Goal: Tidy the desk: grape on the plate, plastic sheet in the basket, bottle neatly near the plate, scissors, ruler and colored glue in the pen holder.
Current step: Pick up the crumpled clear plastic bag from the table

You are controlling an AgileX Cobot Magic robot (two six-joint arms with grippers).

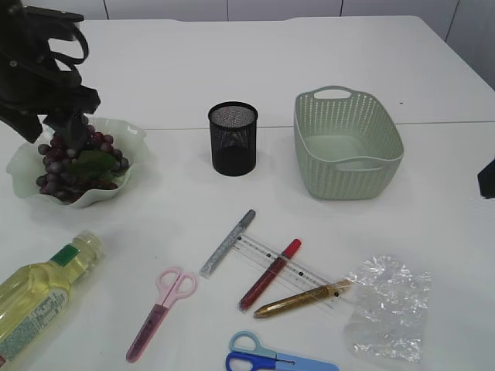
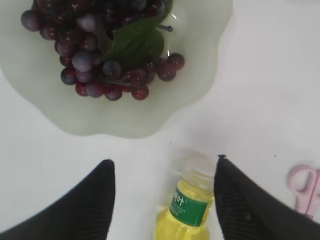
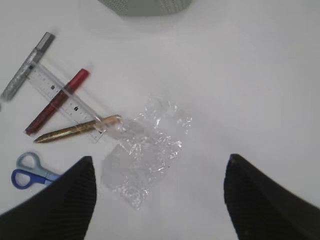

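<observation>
The dark grape bunch (image 1: 77,166) lies on the pale wavy plate (image 1: 23,166), also seen in the left wrist view (image 2: 107,55). My left gripper (image 1: 66,127) hovers over it, open and empty (image 2: 164,161). The yellow bottle (image 1: 39,290) lies on its side at the front left (image 2: 187,210). The crumpled plastic sheet (image 1: 387,305) lies at the front right, below my open, empty right gripper (image 3: 160,158). The clear ruler (image 1: 286,267), silver (image 1: 227,243), red (image 1: 269,274) and gold (image 1: 302,300) glue pens, pink scissors (image 1: 158,309) and blue scissors (image 1: 271,359) lie at the front.
A black mesh pen holder (image 1: 233,139) stands at the centre. A green basket (image 1: 348,143) stands to its right. Part of the right arm (image 1: 487,178) shows at the right edge.
</observation>
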